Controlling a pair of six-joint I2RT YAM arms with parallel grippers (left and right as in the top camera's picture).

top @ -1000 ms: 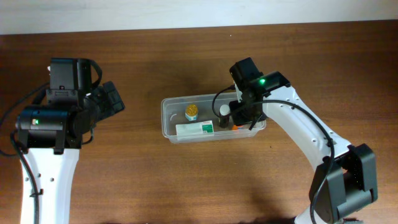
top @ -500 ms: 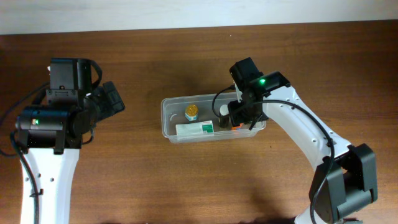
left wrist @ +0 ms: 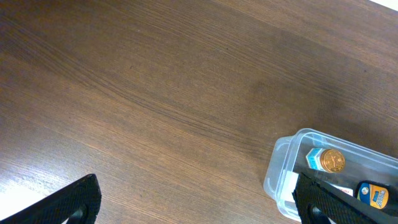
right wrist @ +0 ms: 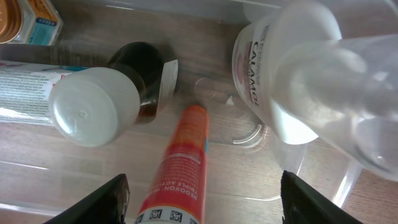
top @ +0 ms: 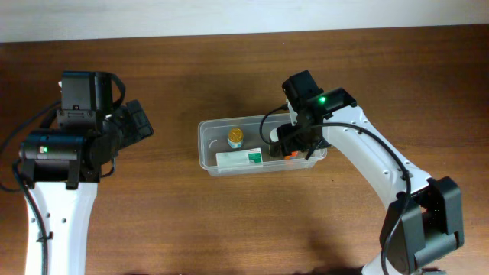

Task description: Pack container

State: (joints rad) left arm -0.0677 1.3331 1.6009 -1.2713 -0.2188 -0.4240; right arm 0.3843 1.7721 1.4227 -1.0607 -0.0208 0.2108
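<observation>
Far to the left, my left claw (top: 142,122) hangs over the table (left wrist: 155,93), fingers spread wide and holding nothing. It has no part in this step and does best to wait there, well apart from the tub.

Near the middle of the table lies the tub (top: 202,149), clear-walled, its long side running left to right. At its left end sits a gold-lidded jar (top: 235,138). A white-and-green box (top: 239,159) lies along the wall on my side. Right of them a dark bottle (right wrist: 93,115) with a white cap seems to stand upright.

Next comes the red tube (right wrist: 180,168), standing upright on the tub floor. My right claw (right wrist: 206,202) is down inside the tub astride it, fingers parted with a gap either side of the tube, gripping nothing. Further right, a white bottle (right wrist: 267,68) with calamine lettering looms close. Whether it stands or leans I cannot tell.

I judge the tube delivered, so the step in hand is the release and the way out. To do it well:

- I make sure neither pad clings to the tube, then rise straight up rather than swinging sideways.
- The dark bottle sits just beside my left finger and the white bottle on the other side, so any sideways drift could tip one of them.
- The tub looks light, so I keep my fingers off its walls and rim, or it may slide or lift with me.
- Only once I am clear above the rim do I turn away.
</observation>
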